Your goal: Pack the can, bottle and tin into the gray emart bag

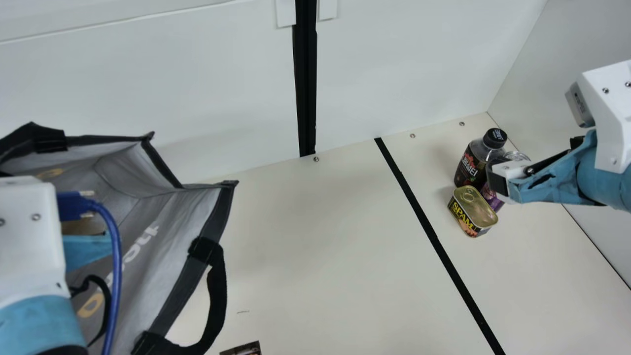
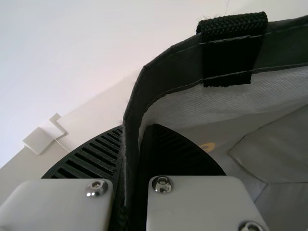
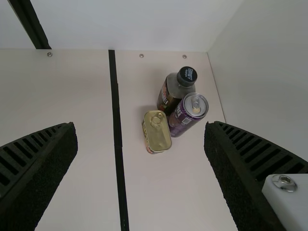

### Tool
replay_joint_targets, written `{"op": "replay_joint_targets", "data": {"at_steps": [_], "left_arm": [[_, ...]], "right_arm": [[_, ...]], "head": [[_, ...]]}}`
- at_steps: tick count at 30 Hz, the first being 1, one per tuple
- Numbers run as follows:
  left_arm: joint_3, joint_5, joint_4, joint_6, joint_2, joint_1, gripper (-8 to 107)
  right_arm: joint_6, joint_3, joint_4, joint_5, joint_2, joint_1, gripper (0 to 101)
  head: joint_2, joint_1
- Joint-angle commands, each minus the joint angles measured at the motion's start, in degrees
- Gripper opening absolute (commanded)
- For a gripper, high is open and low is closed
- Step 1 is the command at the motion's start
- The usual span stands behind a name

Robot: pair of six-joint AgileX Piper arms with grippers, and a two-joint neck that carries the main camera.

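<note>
My left gripper (image 1: 86, 249) is at the gray bag (image 1: 148, 236) on the left, its fingertips hidden. In the left wrist view, the left gripper (image 2: 134, 159) is shut on the bag's dark rim (image 2: 168, 70). At the right, my right gripper (image 1: 499, 178) hangs over the group of goods, partly covering the purple can (image 1: 491, 197). The dark bottle (image 1: 471, 165) and the tin (image 1: 473, 207) stand close by the can. From the right wrist, the right gripper (image 3: 140, 126) is open and empty, with tin (image 3: 157, 131), can (image 3: 188, 114) and bottle (image 3: 175, 91) beyond its fingers.
A black strip (image 1: 434, 236) crosses the table (image 1: 320, 246) left of the goods. White walls (image 1: 394, 64) rise behind and on the right. The bag's black handle (image 1: 217, 296) hangs on its near side. A small dark printed item (image 1: 242, 349) lies at the near edge.
</note>
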Motion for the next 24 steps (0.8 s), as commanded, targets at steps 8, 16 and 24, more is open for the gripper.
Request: {"op": "replay_joint_targets", "data": {"at_steps": [8,16,24], "left_arm": [[4.53,0.07,0.93,-5.0,1.98,-0.52,10],[4.69,0.07,-3.88,-6.89,4.27,-3.1,10],[3.08,0.07,-11.95,-7.77,6.1,-6.76,10]], "right_arm": [[0.0,0.0,0.0,0.0,0.0,0.0,91],[0.0,0.0,0.0,0.0,0.0,0.0,91],[0.0,0.0,0.0,0.0,0.0,0.0,91]], "head": [[-0.14,-1.3],[-0.14,-1.3],[-0.14,-1.3]]}}
